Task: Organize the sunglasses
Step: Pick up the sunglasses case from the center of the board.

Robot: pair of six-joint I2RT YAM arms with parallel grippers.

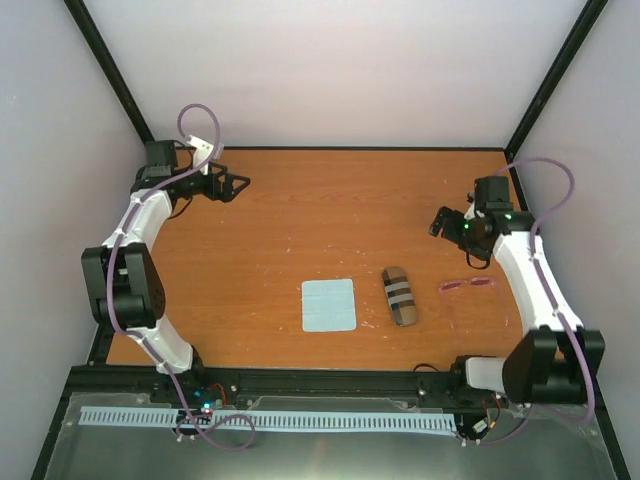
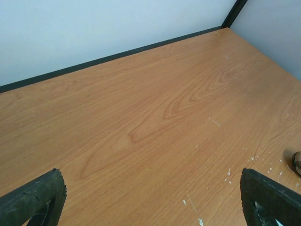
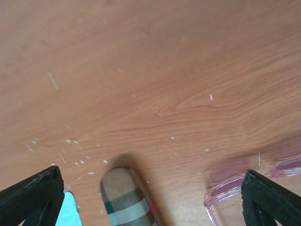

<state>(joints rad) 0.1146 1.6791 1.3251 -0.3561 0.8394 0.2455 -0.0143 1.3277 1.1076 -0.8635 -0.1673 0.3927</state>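
The pink translucent sunglasses point(image 1: 467, 286) lie on the wooden table at the right, just left of the right arm; one corner of the frame shows in the right wrist view point(image 3: 225, 190). The brown grey-striped case point(image 1: 400, 296) lies shut left of them, also seen in the right wrist view point(image 3: 127, 200). The light blue cloth point(image 1: 329, 305) lies flat left of the case. My right gripper point(image 1: 442, 224) is open and empty, above the table behind the sunglasses. My left gripper point(image 1: 238, 186) is open and empty at the far left.
The table point(image 1: 330, 210) is bordered by black rails and white walls at the back and sides. A black rail with a white slotted strip point(image 1: 270, 418) runs along the near edge between the arm bases.
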